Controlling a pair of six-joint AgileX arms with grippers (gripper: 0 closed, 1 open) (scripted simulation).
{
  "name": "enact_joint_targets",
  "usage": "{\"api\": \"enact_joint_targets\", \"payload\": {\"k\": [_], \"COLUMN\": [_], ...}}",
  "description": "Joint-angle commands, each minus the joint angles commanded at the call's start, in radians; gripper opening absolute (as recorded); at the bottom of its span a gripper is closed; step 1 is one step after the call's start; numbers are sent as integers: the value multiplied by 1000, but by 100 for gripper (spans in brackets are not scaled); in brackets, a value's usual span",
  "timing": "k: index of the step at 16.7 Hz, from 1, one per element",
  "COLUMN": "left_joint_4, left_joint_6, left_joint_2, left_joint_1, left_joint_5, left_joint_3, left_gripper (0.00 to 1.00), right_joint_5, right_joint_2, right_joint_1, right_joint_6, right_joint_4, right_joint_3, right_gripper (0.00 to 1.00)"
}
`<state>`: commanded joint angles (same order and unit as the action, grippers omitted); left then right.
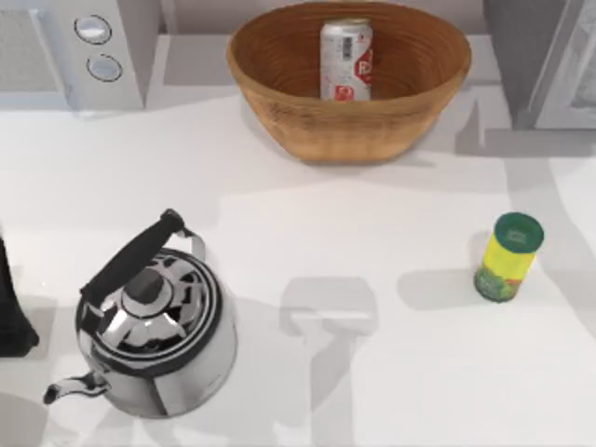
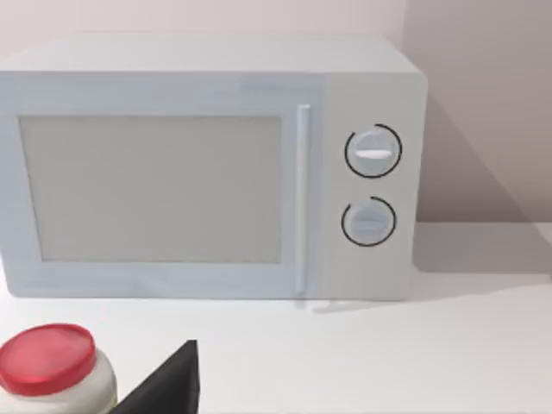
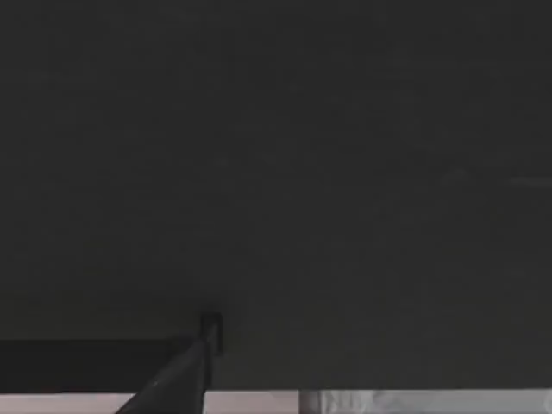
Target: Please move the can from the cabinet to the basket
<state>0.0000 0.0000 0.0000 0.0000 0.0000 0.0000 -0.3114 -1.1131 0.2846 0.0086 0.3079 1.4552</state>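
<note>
Can (image 1: 345, 60) stands upright inside the wicker basket (image 1: 279, 98) at the back of the table, near its middle, red marks and barcode print facing the camera; nothing is touching it. Cabinet (image 1: 521, 56) sits at the back right corner, its white-framed door (image 1: 573, 70) angled outward, apparently open. Microwave (image 1: 79, 47) occupies the back left corner. On the front left of the table, a steel kettle (image 1: 149, 340) with a black handle; toward the right, well apart from the basket, the yellow-green jar with a green lid (image 1: 507, 256). Left arm appears as a dark shape at the left edge of the top view (image 1: 11, 307), parked; its wrist view faces the microwave front with its two knobs, a red-lidded white jar (image 2: 52, 371) close below, and a dark finger tip (image 2: 172, 384) — grip state cannot be told. Right wrist view is dark; right gripper's state cannot be told either. Judgement: the transfer looks complete, can delivered and released. What remains is likely only keeping both arms clear of the basket, perhaps shutting the cabinet door.
</note>
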Motion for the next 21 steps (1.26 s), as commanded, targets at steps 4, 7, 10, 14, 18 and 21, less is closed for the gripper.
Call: {"api": "enact_joint_targets", "payload": {"k": [4,7,10,14,18,21], "left_joint_4": [0,0,0,0,0,0], "left_joint_6": [0,0,0,0,0,0], "left_joint_2": [0,0,0,0,0,0], "left_joint_1": [0,0,0,0,0,0], "left_joint_5": [0,0,0,0,0,0], "left_joint_3": [0,0,0,0,0,0], "left_gripper": [100,100,100,100,100,100], "right_joint_5": [73,134,194,263,305,311], "right_joint_2": [265,486,703,947,1092,1113], "right_joint_1": [-68,-126,-182,-244,-280,-285], "right_joint_6": [-2,-3,-5,-7,-8,-9], "right_joint_4": [-74,-133,-191,-258,-301,-308], "right_joint_3": [-367,-664,-947,-1256,-1431,-1455], "right_gripper": [100,100,100,100,100,100]}}
